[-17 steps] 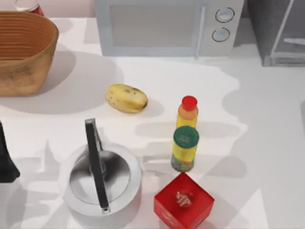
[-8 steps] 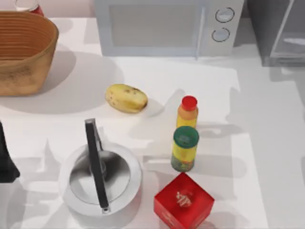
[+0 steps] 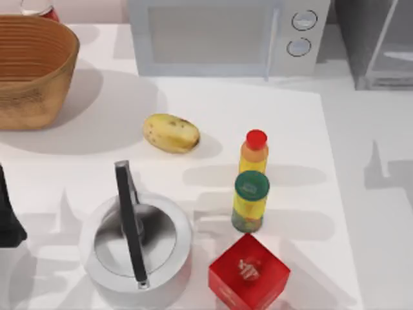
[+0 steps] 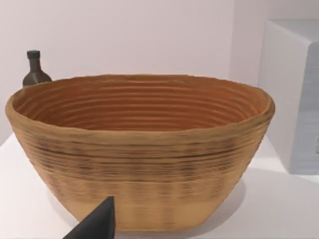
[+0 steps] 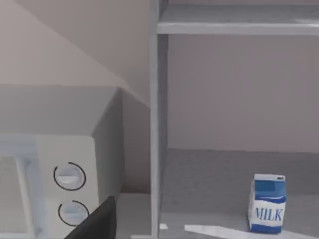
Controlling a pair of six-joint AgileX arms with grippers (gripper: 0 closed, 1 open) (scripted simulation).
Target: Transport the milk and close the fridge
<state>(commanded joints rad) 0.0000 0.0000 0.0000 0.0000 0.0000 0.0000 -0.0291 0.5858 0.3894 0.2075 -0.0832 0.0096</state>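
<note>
The milk (image 5: 266,204), a small white carton with a blue top, stands upright on the lower floor inside the fridge (image 5: 158,124), under a grey shelf. The fridge's interior faces the right wrist camera with no door panel across it. In the top view the fridge (image 3: 374,45) is at the back right corner. A dark tip of my right gripper (image 5: 97,221) shows well short of the carton, in front of the microwave. My left gripper (image 4: 97,224) is parked at the table's left edge, facing the basket.
A white microwave (image 3: 226,35) stands left of the fridge. A wicker basket (image 3: 32,64) is at the back left. Mid-table are a yellow potato (image 3: 170,133), a red-capped bottle (image 3: 255,152), a green-lidded jar (image 3: 250,201), a red box (image 3: 248,271) and a kettle (image 3: 137,239).
The arm shadows on the table's right half have slid further right. The objects on the table and the left arm have not moved.
</note>
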